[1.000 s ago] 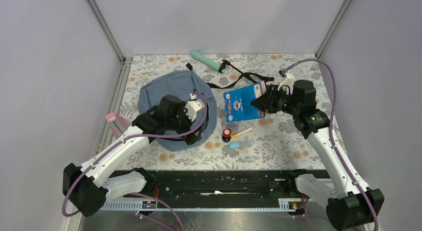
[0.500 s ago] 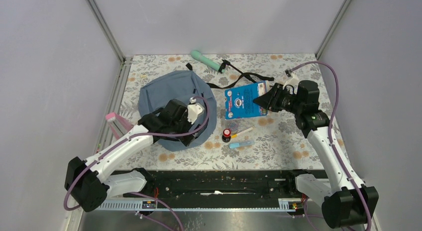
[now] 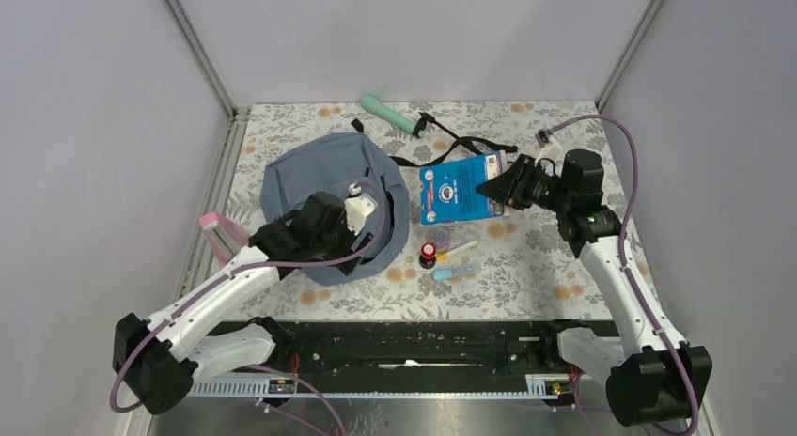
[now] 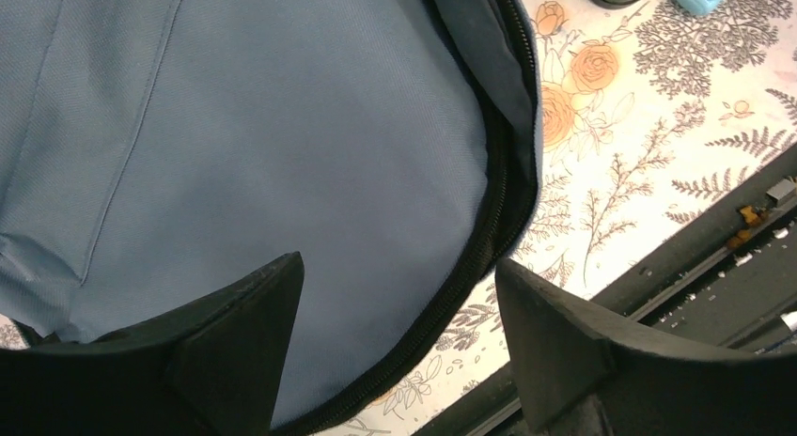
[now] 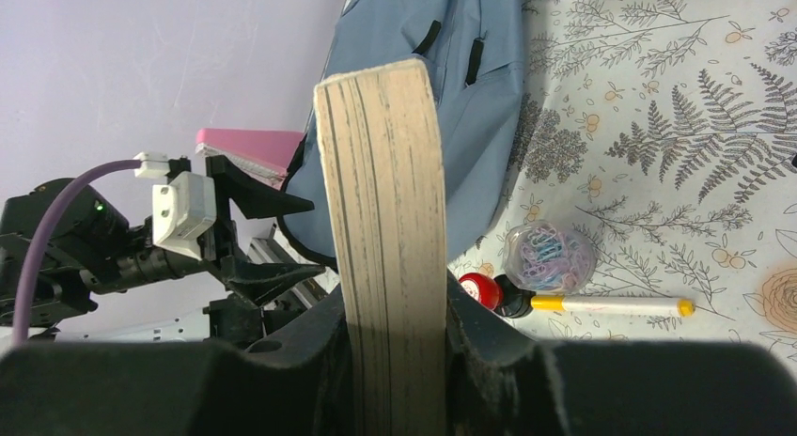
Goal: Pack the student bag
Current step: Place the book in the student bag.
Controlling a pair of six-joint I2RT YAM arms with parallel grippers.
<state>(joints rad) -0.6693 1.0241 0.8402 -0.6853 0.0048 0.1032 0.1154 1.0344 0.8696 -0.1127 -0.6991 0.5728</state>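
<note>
The slate-blue student bag (image 3: 324, 178) lies flat on the left of the table, and its fabric and dark zipper fill the left wrist view (image 4: 235, 145). My left gripper (image 3: 350, 251) hovers open and empty over the bag's near zipper edge (image 4: 399, 304). My right gripper (image 3: 500, 189) is shut on a blue-covered book (image 3: 458, 192), held by its right end and tilted up off the table. In the right wrist view (image 5: 395, 347) the book's page edge (image 5: 385, 201) stands upright between the jaws, with the bag (image 5: 461, 98) beyond it.
A mint-green bottle (image 3: 387, 114) and black straps (image 3: 451, 147) lie at the back. A red-capped stamp (image 3: 429, 255), a pen (image 3: 458, 249) and a light-blue item (image 3: 456, 272) lie right of the bag, in front of the book. A clear paper-clip box (image 5: 550, 256) is there too. A pink notebook (image 3: 221, 231) leans at the left edge.
The right gripper has stayed nearly in place and still holds the book. The left gripper has slid a little to the left.
</note>
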